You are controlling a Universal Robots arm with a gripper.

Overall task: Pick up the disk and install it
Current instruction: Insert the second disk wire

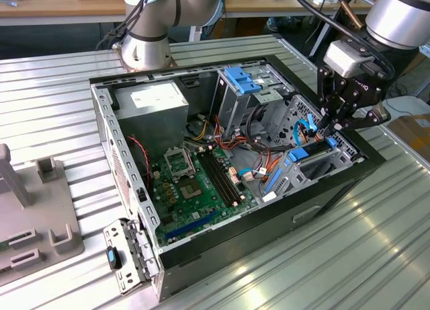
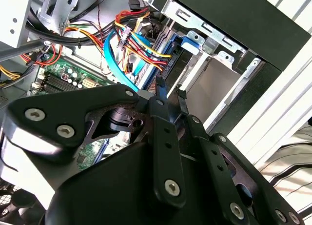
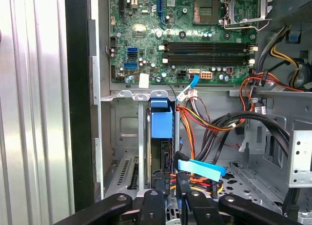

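You are in the install step: the gripper (image 1: 334,120) hangs over the case (image 1: 336,182) at about 3 o'clock in the exterior view, and the disk (image 3: 161,132) stands on edge in the drive bay directly beneath it, blue carrier end toward the board (image 3: 185,34). The fingers (image 3: 181,186) are nearly together, tips at the disk's near edge among the cables (image 3: 204,122); you cannot tell whether they pinch it or just touch it, so I judge the next move needs a straight, gentle push along the bay rails without snagging those wires. The letters "OTIQ" are legible on the gripper; the white label (image 3: 144,80) is unreadable.
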